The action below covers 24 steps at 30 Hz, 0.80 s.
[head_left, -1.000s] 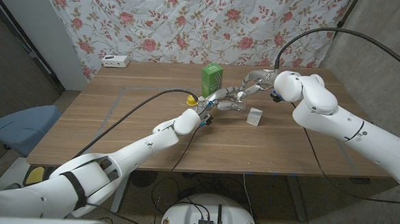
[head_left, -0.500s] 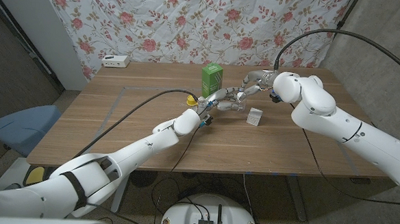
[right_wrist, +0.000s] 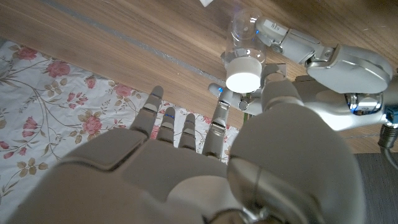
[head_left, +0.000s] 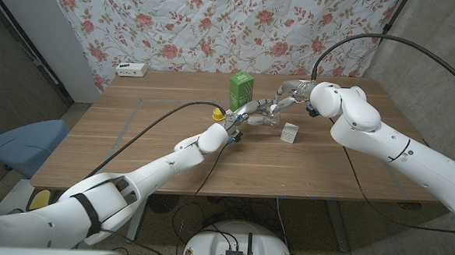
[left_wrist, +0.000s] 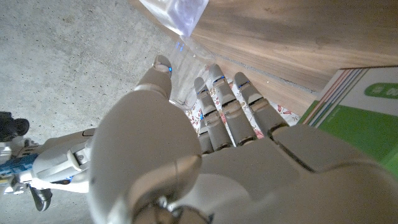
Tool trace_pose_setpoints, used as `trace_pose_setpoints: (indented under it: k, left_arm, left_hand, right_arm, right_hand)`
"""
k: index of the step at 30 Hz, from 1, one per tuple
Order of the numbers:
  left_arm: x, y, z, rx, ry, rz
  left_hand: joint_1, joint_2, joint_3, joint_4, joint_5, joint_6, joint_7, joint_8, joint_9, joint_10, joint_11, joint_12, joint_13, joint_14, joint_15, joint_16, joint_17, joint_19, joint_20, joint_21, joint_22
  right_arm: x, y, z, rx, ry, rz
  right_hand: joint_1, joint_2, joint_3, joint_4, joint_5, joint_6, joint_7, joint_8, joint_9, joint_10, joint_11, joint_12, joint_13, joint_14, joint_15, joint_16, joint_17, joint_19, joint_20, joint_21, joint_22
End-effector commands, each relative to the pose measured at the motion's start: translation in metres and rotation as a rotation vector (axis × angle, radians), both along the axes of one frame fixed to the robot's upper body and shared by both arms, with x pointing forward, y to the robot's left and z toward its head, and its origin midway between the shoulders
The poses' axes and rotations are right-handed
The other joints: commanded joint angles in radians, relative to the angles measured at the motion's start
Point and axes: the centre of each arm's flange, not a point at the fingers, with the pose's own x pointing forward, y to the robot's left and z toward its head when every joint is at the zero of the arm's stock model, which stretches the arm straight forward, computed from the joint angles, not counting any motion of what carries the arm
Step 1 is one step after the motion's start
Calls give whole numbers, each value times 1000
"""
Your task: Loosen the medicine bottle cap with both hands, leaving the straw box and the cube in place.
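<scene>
Near to far on the bench (head_left: 133, 146): cube (head_left: 290, 133), just this side of the right hand (head_left: 285, 94); medicine bottle (right_wrist: 244, 38), clear, small, judged light, stiff and slippery, between both hands. Left hand (head_left: 253, 112) wraps the bottle's body; right hand's fingertips (right_wrist: 219, 93) are still open near the white cap (right_wrist: 243, 75). Best purchase: body held firm, cap pinched at its rim. Straw box (head_left: 240, 91) stands just beyond the left hand. Against the earlier frames, both hands and all objects appear unchanged.
</scene>
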Motion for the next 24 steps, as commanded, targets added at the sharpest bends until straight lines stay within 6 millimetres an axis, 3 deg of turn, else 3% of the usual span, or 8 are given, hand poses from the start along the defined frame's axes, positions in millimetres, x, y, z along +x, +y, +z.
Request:
trace_pose_setpoints:
  k: [1,24]
  left_arm:
    - [0,-3,2,3,-2,-14]
    - [-1,-3,0,0,-3,-11]
  left_hand:
    - [-3,3,9,1,6,2,-8,0,3,44,-34,3,2,11,-88,0,2,-2,-5,-1,3]
    - [-4,3,18,-1,6,4,-10,0,3,46,-36,3,2,16,-90,0,2,-3,-13,0,3]
  right_arm:
    - [6,0,-2,9,0,-3]
    - [9,-2,-5,16,-6,-14]
  right_hand:
    - [7,3,10,0,-1,17,1,8,6,11,-1,7,5,7,1,4,5,9,-2,11,4]
    - [29,12,26,-1,-12,56,-8,30,12,35,-6,8,5,27,-6,6,5,26,-10,12,4]
